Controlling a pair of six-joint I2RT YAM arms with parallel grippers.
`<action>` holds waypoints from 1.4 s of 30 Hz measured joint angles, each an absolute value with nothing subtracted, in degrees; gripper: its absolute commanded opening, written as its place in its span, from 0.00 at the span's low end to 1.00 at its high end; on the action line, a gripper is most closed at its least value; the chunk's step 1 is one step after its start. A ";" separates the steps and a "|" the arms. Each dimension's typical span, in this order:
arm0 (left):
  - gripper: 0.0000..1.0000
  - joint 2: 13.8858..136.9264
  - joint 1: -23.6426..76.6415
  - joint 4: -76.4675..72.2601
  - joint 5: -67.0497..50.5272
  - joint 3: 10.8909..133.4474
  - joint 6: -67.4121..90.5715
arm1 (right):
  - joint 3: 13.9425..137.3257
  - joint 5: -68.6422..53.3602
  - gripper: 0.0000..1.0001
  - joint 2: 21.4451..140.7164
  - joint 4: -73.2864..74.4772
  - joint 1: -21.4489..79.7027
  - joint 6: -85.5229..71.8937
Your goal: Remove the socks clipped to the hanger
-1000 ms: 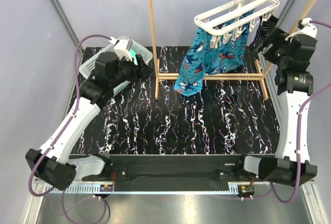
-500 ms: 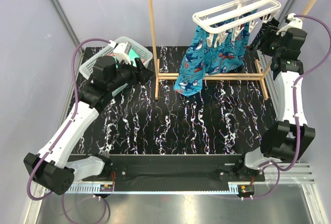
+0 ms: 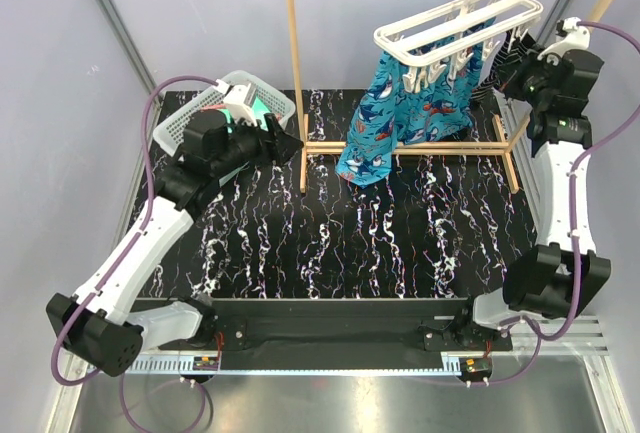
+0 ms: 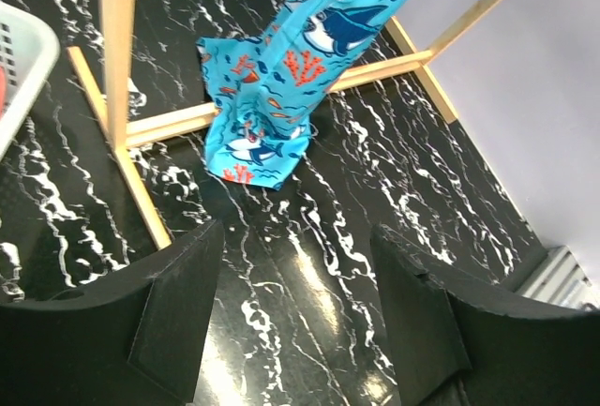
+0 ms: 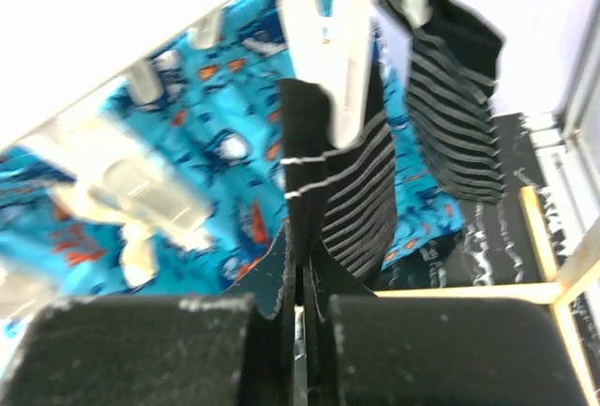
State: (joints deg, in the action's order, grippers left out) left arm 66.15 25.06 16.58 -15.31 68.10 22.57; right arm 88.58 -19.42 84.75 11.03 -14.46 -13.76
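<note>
Right fingers [image 5: 150, 350] are clamping the sock [image 5: 349, 209] hanging off the hanger [image 3: 455, 23] above the tabletop's [image 3: 400, 243] far right corner, left fingers [image 4: 178, 317] are sitting apart, and a sideways pull is likely risking the clip [image 5: 342, 59] holding and the hanger swinging.

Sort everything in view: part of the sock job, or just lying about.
Job: white hanger, two striped socks clipped to it, right gripper shut on the nearer sock.
Lying about: shark-print cloth, wooden rack, mesh basket.
</note>
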 measured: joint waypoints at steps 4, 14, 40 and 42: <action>0.67 66.26 28.21 16.19 -14.74 68.10 23.92 | 88.58 -21.74 0.00 81.60 13.87 -14.46 -16.88; 0.67 75.11 40.73 8.34 -12.38 72.53 26.85 | 89.62 -28.47 0.00 76.55 19.25 -14.46 -24.10; 0.70 110.30 51.29 -9.96 -7.29 105.30 17.26 | 90.21 -43.18 0.00 74.17 16.36 -14.22 -36.80; 0.70 111.59 51.31 -9.96 -7.29 106.80 16.88 | 89.89 -43.57 0.00 73.87 16.10 -14.20 -37.23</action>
